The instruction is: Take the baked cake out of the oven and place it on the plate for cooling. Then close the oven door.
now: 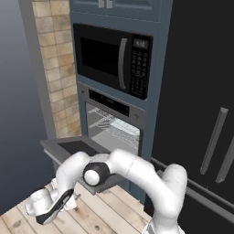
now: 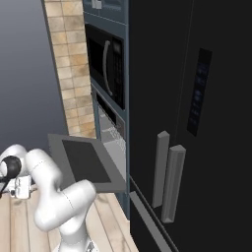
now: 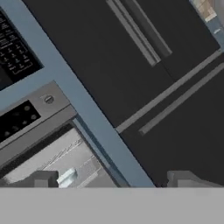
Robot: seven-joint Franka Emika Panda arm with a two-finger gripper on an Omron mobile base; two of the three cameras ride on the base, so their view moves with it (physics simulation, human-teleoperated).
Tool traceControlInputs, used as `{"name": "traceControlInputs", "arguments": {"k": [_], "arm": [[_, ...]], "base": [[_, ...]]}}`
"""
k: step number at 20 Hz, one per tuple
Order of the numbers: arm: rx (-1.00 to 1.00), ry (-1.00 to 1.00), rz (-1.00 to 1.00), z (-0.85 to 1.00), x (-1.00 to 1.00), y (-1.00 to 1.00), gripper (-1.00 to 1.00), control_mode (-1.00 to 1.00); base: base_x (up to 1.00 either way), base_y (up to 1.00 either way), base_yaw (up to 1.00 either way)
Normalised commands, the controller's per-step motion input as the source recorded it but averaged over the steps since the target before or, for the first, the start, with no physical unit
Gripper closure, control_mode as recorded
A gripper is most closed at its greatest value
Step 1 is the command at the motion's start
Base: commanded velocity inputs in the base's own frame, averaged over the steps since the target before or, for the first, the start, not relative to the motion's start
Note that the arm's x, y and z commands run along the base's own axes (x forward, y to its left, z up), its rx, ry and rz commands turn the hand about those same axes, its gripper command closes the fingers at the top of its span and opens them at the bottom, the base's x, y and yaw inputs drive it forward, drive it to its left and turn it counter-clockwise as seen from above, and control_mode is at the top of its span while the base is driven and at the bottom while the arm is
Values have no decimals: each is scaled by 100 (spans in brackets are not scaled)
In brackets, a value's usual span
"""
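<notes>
The oven (image 1: 113,126) stands open, with wire racks and a pale tray (image 1: 126,127) inside. Its door (image 1: 73,147) hangs down flat, dark glass facing up, and it also shows from the side (image 2: 86,163). I cannot make out the cake, and the plate is out of view. My gripper (image 1: 55,209) hangs low, in front of and below the door's left corner, and also appears at the picture's left edge (image 2: 15,190). In the hand view the gripper (image 3: 114,181) is open with nothing between its tips, aimed at the oven's right edge and control strip (image 3: 17,118).
A black microwave (image 1: 112,59) sits above the oven. A tall black fridge (image 1: 201,114) with bar handles (image 2: 167,174) fills the right. A brick wall (image 1: 57,68) lies left of the oven column. Wooden floor (image 1: 96,215) lies below the door.
</notes>
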Motion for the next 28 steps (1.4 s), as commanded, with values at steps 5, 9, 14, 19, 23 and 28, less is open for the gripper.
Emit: {"name": "traceControlInputs", "arguments": {"k": [5,9,14,19,23,28], "arm": [[-22,28,0,-54,31,0,-100,-100],[-23,28,0,-58,34,0,-100,-100],[-24,28,0,-59,39,0,-100,-100],[-25,31,0,-61,42,3,-100,-100],[-25,29,0,-61,34,3,-100,-100],[-20,23,0,-46,36,9,-100,-100]], "base": [[0,0,0],[0,0,0],[0,0,0],[0,0,0],[0,0,0],[0,0,0]]}}
